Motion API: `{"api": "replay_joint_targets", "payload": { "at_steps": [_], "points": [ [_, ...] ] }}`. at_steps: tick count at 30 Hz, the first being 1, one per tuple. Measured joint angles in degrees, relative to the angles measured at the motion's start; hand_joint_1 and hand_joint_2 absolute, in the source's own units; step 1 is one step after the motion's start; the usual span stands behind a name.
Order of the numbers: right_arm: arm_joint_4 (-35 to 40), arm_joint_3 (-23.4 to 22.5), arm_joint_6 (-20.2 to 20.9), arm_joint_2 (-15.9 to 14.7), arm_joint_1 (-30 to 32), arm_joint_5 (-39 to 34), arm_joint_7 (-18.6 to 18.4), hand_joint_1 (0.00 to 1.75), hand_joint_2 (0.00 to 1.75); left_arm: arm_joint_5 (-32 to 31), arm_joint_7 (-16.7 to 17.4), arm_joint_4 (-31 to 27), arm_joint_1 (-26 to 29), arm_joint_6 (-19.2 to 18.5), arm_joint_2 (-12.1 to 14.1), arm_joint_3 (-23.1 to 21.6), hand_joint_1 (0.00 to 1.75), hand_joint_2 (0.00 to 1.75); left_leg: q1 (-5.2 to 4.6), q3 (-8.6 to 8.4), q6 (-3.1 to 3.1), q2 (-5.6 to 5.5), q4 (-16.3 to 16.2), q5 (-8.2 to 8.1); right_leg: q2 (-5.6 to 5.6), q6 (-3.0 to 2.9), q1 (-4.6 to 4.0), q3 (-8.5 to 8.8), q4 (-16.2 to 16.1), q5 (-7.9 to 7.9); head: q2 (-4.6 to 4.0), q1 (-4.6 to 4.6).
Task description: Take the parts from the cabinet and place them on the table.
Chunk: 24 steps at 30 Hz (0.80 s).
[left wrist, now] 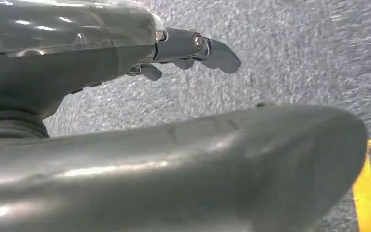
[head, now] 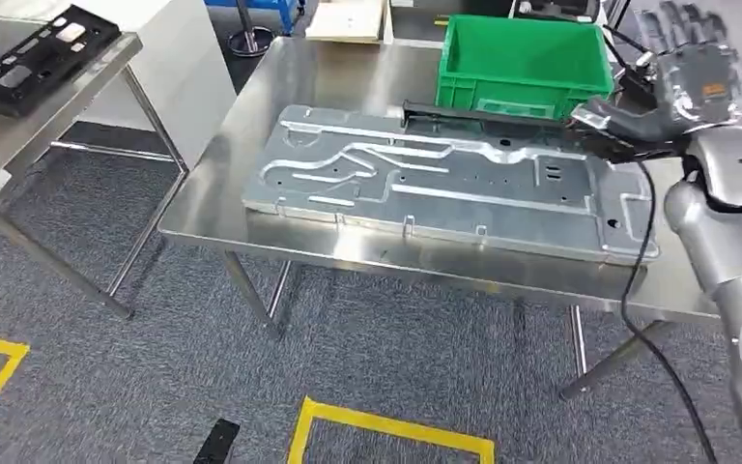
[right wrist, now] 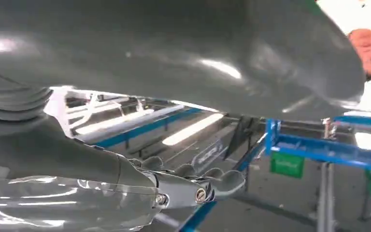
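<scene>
A large silver stamped metal plate point(head: 444, 179) lies flat on the steel table point(head: 348, 68). Behind it a long black strip part point(head: 488, 118) rests along the plate's far edge, in front of the green bin point(head: 527, 58). My right hand point(head: 681, 82) hovers over the strip's right end with its fingers spread upward; whether the thumb touches the strip is hidden. In the right wrist view my right hand point(right wrist: 188, 181) has straightened fingers and holds nothing. My left hand point(left wrist: 188, 50) hangs over grey carpet with its fingers apart.
A second steel stand at the left carries a black tray point(head: 34, 58) with small parts. A black cable point(head: 638, 280) hangs from my right arm past the table's front edge. Yellow tape point(head: 386, 425) marks the carpet in front of the table.
</scene>
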State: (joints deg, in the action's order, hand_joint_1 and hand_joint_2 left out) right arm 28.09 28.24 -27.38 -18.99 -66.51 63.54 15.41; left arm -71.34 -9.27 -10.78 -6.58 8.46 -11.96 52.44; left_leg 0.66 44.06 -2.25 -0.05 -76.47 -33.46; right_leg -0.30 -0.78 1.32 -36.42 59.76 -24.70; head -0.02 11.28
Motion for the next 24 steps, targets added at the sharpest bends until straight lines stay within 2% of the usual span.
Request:
{"api": "replay_joint_targets", "payload": {
  "at_steps": [1, 2, 3, 4, 5, 6, 7, 9, 10, 11, 12, 13, 14, 15, 16, 17, 18, 19, 20, 21, 22, 24],
  "points": [
    [0.06, -0.37, -0.61, -0.76, 0.61, -0.74, 0.37, 0.00, 0.00, 0.02, 0.00, 0.00, 0.06, 0.00, -0.02, 0.00, 0.00, 0.00, 0.01, -0.47, 0.00, 0.00, -1.74, 0.88, -0.01, 0.07, -0.03, -0.78, 0.04, 0.63, 0.00, 0.00],
    [0.57, -0.92, -1.45, -1.67, 1.83, -1.69, 0.84, 0.00, 0.00, 0.02, 0.00, 0.00, 0.06, 0.00, -0.02, 0.00, 0.00, 0.00, 0.01, -2.14, 0.11, -0.01, -1.17, 3.28, -0.04, 0.21, -0.08, -1.59, 0.06, 1.30, 0.00, 0.00],
    [1.31, -1.59, -2.32, -2.80, 3.14, -2.67, 1.29, 0.00, 0.00, 0.02, 0.00, 0.00, 0.03, 0.02, -0.02, 0.00, 0.00, 0.00, -0.02, -4.64, 0.40, -0.02, 1.35, 5.43, -0.06, 0.37, -0.15, -2.25, 0.06, 1.87, 0.00, 0.00],
    [1.95, -2.28, -3.13, -3.79, 4.59, -3.51, 1.47, 0.00, 0.00, 0.02, 0.00, 0.00, -0.01, 0.04, -0.02, 0.00, 0.00, 0.00, -0.11, -8.25, 0.92, -0.09, 5.77, 6.58, -0.09, 0.57, -0.25, -2.86, 0.05, 2.46, 0.00, 0.00],
    [2.99, -3.23, -3.76, -4.81, 6.12, -4.39, 1.57, 0.00, 0.00, 0.02, 0.00, -0.02, -0.11, 0.09, 0.02, 0.00, 0.00, 0.00, -0.34, -12.67, 1.63, -0.25, 11.30, 5.45, -0.22, 0.73, -0.18, -3.07, 0.10, 2.96, 0.00, 0.00],
    [3.91, -4.23, -4.26, -5.81, 7.48, -4.90, 1.77, 0.00, 0.00, 0.02, 0.00, -0.02, -0.13, 0.11, 0.17, 0.02, 0.00, 0.00, -0.81, -16.51, 2.24, -0.25, 16.52, 3.26, -0.25, 1.07, -0.41, -3.22, 0.13, 3.27, 0.00, 0.00],
    [4.67, -5.28, -4.82, -6.55, 8.97, -5.37, 1.92, 0.00, 0.00, 0.13, 0.00, 0.00, -0.26, 0.15, 0.15, 0.02, 0.00, 0.00, -0.86, -17.57, 2.25, -0.26, 19.01, 2.37, -0.52, 1.48, -0.18, -3.19, -0.10, 3.94, 0.00, 0.00],
    [5.94, -7.08, -5.71, -7.87, 11.91, -6.19, 2.01, 0.00, 0.00, 0.41, 0.04, 0.00, -0.18, 0.20, 0.15, 0.09, 0.00, 0.00, -1.22, -16.74, 2.89, -0.26, 19.01, 3.43, -0.54, 2.26, 0.07, -2.91, -1.40, 5.56, 0.00, 0.00],
    [6.49, -7.75, -6.05, -8.30, 13.50, -6.58, 2.06, 0.00, 0.00, 0.59, 0.09, 0.00, -0.12, 0.22, 0.15, 0.15, 0.00, 0.00, -1.05, -16.39, 3.36, -0.20, 19.83, 4.57, -0.46, 2.78, -0.24, -2.89, -2.07, 6.41, 0.00, 0.00],
    [6.95, -8.52, -6.75, -8.90, 15.16, -6.97, 2.28, 0.00, 0.00, 0.74, 0.20, 0.00, -0.17, 0.28, 0.13, 0.30, 0.00, 0.00, -0.61, -16.29, 3.71, 0.17, 20.51, 5.81, -0.18, 2.80, 0.05, -3.41, -1.59, 4.73, 0.00, 0.00],
    [7.43, -9.23, -7.04, -9.60, 16.64, -7.28, 2.25, 0.00, 0.00, 0.85, 0.28, 0.00, -0.16, 0.37, 0.11, 0.42, 0.00, 0.00, -0.60, -15.35, 4.46, 0.14, 20.74, 6.74, -0.07, 2.76, -0.03, -4.21, 0.48, 1.06, 0.00, -0.02],
    [8.07, -9.99, -7.22, -9.82, 18.25, -7.59, 2.23, 0.00, 0.00, 1.16, 0.28, 0.00, -0.10, 0.48, 0.13, 0.50, 0.00, 0.00, -0.62, -14.34, 4.58, 0.17, 20.72, 7.50, 0.04, 2.82, -0.01, -5.10, 3.95, -2.78, 0.00, 0.00],
    [8.76, -11.01, -7.63, -10.10, 20.10, -7.96, 2.08, 0.00, 0.00, 1.25, 0.28, 0.00, 0.02, 0.57, 0.09, 0.63, 0.00, 0.00, -0.71, -13.39, 4.62, 0.10, 20.67, 8.23, 0.05, 2.97, -0.01, -5.90, 8.05, -5.88, 0.00, -0.04],
    [9.31, -12.00, -8.09, -10.12, 22.21, -8.03, 2.14, 0.00, 0.00, 1.44, 0.24, 0.00, 0.18, 0.61, 0.02, 0.83, 0.00, 0.00, -0.78, -12.36, 4.61, 0.12, 20.60, 8.97, 0.06, 3.15, -0.02, -6.63, 12.37, -7.61, 0.00, -0.02],
    [9.84, -13.01, -8.73, -10.12, 24.61, -8.42, 2.23, 0.00, 0.00, 1.77, 0.11, 0.00, 0.29, 0.66, 0.02, 0.96, 0.00, 0.00, -0.78, -11.15, 4.59, 0.12, 20.37, 9.73, 0.06, 3.30, 0.01, -6.76, 15.55, -7.09, 0.00, 0.00],
    [10.42, -14.24, -9.42, -10.12, 26.87, -8.90, 2.36, 0.00, 0.00, 1.84, -0.09, 0.00, 0.37, 0.72, -0.04, 1.16, 0.00, 0.00, -0.74, -10.03, 4.50, 0.10, 20.04, 10.32, 0.05, 3.41, 0.07, -5.97, 16.22, -5.01, 0.00, -0.04],
    [11.06, -15.69, -10.23, -10.06, 29.34, -9.21, 2.69, 0.00, 0.00, 1.88, -0.17, 0.00, 0.44, 0.81, -0.11, 1.35, 0.00, 0.00, -0.66, -8.85, 4.36, 0.05, 19.61, 10.81, 0.05, 3.51, 0.13, -4.13, 14.89, -2.49, 0.00, -0.02],
    [11.61, -17.14, -10.83, -9.95, 31.79, -9.62, 3.06, 0.00, 0.00, 1.92, -0.20, 0.00, 0.56, 0.85, -0.15, 1.42, 0.00, 0.00, -0.57, -7.68, 4.10, -0.03, 18.99, 11.24, 0.03, 3.57, 0.25, -1.17, 11.68, -0.67, 0.00, -0.04],
    [12.26, -18.94, -11.28, -9.66, 34.26, -10.35, 3.19, 0.00, 0.00, 1.88, -0.22, 0.00, 0.62, 0.90, -0.17, 1.44, 0.00, 0.00, -0.54, -6.65, 3.78, -0.17, 18.17, 11.53, -0.01, 3.63, 0.44, 2.70, 6.93, -1.01, 0.00, -0.02],
    [12.96, -20.78, -11.67, -9.30, 36.77, -11.08, 3.58, 0.00, 0.00, 1.79, -0.22, 0.00, 0.63, 0.94, -0.19, 1.51, 0.00, 0.00, -0.82, -5.72, 3.41, -0.31, 17.31, 11.78, -0.01, 3.69, 0.29, 6.11, 1.60, -4.78, 0.00, -0.02],
    [13.74, -22.79, -11.87, -8.93, 39.55, -11.80, 4.07, 0.00, 0.00, 1.73, -0.20, 0.00, 0.71, 0.94, -0.28, 1.53, 0.00, 0.00, -0.90, -5.45, 3.16, -0.48, 16.82, 11.93, 0.18, 3.04, -0.08, 7.48, -1.23, -6.47, 0.00, 0.00],
    [13.90, -26.30, -12.09, -7.72, 44.02, -12.51, 4.86, 0.00, 0.00, 1.57, -0.11, 0.00, 0.86, 0.94, -0.33, 1.53, 0.00, 0.00, -0.99, -5.41, 2.55, -0.60, 17.09, 12.95, -0.09, 2.36, -0.33, 6.99, -0.63, -5.94, 0.00, -0.02]
  ]
}}
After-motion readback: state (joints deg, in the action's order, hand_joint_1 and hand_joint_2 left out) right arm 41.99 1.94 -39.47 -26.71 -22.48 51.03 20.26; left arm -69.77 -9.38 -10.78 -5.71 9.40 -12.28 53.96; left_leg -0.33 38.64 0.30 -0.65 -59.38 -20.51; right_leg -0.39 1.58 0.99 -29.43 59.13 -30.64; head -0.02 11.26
